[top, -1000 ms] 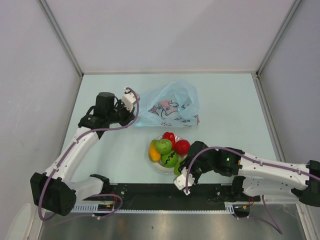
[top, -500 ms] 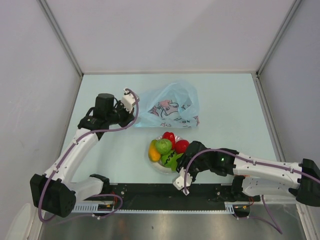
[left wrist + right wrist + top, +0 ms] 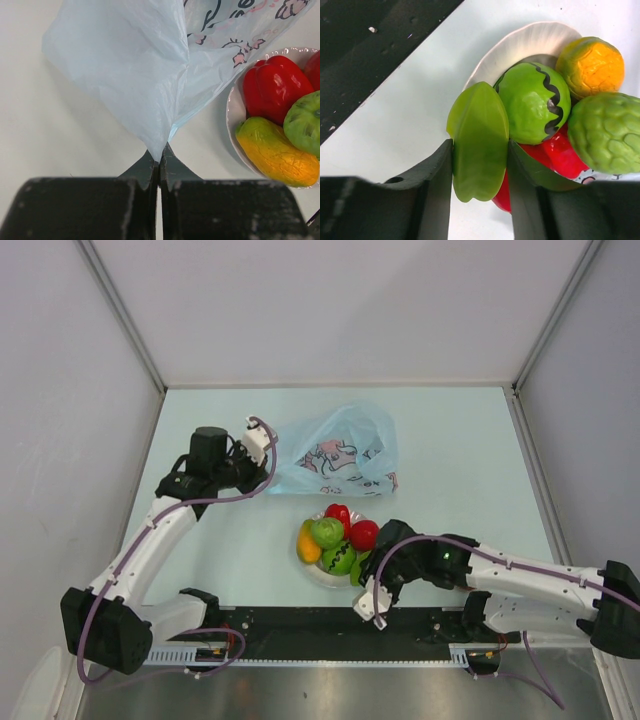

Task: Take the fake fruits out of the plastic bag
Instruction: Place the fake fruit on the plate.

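Plastic bag [image 3: 335, 452], pale blue, crinkled, translucent, with a red-and-dark print, lies just beyond the plate [image 3: 530, 37]. Left gripper [image 3: 159, 159] pinches its corner; right gripper [image 3: 480, 150] clamps a green ridged fruit [image 3: 477, 125] at the plate's near edge.

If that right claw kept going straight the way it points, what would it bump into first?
Likely the rim of the white plate, or the zigzag-marked green fruit on it; both lie just ahead of the pale green fruit clamped in the right gripper. Depth is hard to judge.
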